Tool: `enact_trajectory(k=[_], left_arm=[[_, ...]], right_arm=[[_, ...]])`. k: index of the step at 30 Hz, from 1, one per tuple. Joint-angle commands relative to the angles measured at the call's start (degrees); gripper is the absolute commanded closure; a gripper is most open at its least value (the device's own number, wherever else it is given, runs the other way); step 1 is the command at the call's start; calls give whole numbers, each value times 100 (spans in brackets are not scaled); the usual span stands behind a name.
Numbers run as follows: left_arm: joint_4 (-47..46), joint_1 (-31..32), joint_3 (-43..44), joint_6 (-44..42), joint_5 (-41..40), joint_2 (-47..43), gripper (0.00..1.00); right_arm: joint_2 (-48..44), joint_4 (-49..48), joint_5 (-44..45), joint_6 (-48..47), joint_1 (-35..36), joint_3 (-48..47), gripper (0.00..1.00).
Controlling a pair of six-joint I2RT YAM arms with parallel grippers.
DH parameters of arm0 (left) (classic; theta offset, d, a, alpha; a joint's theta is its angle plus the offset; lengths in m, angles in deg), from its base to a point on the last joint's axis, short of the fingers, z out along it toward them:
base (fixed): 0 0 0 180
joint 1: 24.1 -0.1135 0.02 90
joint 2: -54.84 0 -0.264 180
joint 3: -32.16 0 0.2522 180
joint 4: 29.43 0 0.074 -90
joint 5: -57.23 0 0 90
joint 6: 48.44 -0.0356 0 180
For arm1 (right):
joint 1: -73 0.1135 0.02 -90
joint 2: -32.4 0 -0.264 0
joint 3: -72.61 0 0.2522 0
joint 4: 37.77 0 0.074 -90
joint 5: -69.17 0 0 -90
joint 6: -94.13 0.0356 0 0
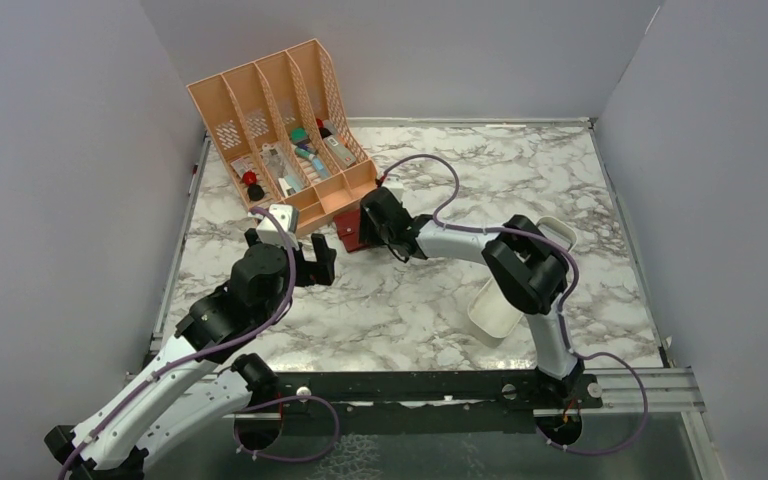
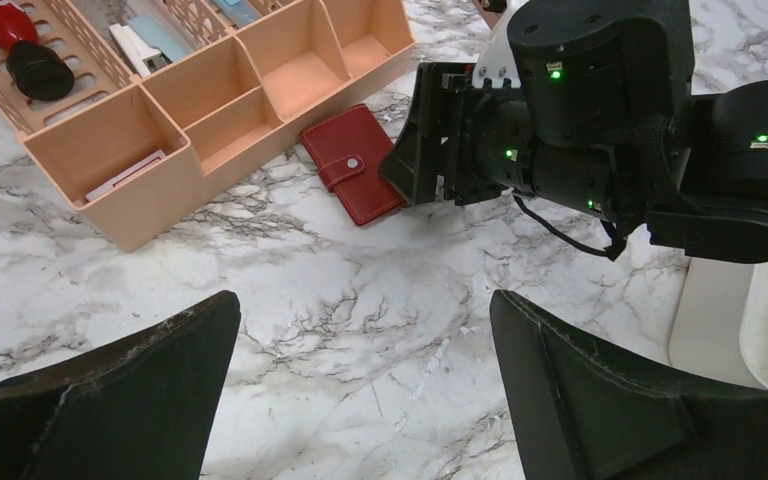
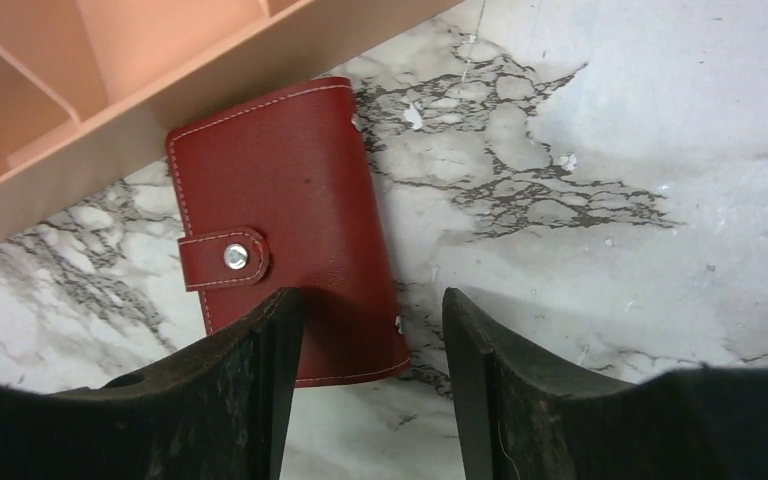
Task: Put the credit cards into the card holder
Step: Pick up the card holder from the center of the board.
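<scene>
Now hovering over the shut red card holder with right claw half open, hanging left of it with left claw spread wide.

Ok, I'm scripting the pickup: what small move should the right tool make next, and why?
Probably lower the right tool and close on the edge of the card holder. The holder lies flat on the marble table, snapped shut beside the peach organizer; the tool is open, one finger above the holder, the other above bare marble, gripping nothing.

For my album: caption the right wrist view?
Open right gripper over the closed red card holder, beside the peach organizer.
</scene>
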Motion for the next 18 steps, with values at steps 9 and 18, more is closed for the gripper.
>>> enact_trajectory(k=[9, 18], left_arm=[[48, -29, 0, 5, -143, -41, 6], [210, -29, 130, 338, -54, 271, 23]], right_arm=[[248, 66, -446, -221, -105, 18, 64], [-696, -25, -603, -403, -105, 944, 99]])
